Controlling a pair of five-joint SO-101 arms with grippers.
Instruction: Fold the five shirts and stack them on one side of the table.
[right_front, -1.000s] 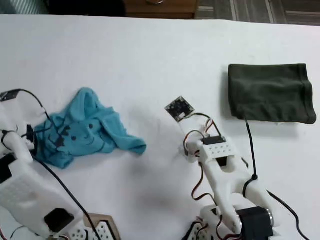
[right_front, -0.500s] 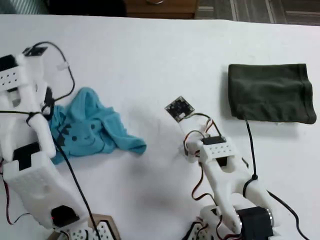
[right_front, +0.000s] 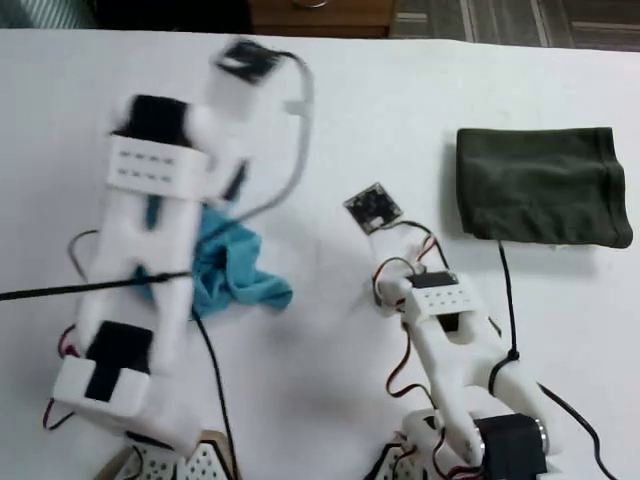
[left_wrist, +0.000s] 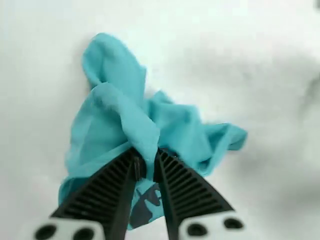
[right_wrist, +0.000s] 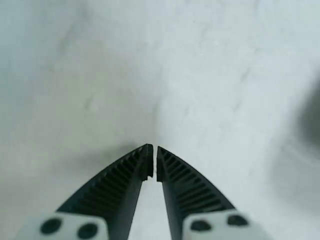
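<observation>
A teal shirt with a dark print lies bunched on the white table, partly under my left arm. In the left wrist view my left gripper is shut on a fold of the teal shirt, whose cloth hangs crumpled below it. A dark green shirt lies folded at the table's right side. My right arm stands at the front centre, left of the green shirt. My right gripper is shut over bare tabletop with nothing between its fingers.
The white table is bare across the back and middle. Wooden furniture stands beyond the far edge. Cables trail from both arms, and one runs to the green shirt's front edge.
My left arm has swung from the table's left edge up and rightward over the teal shirt, gathering the spread cloth into a bunch. The right arm has barely shifted.
</observation>
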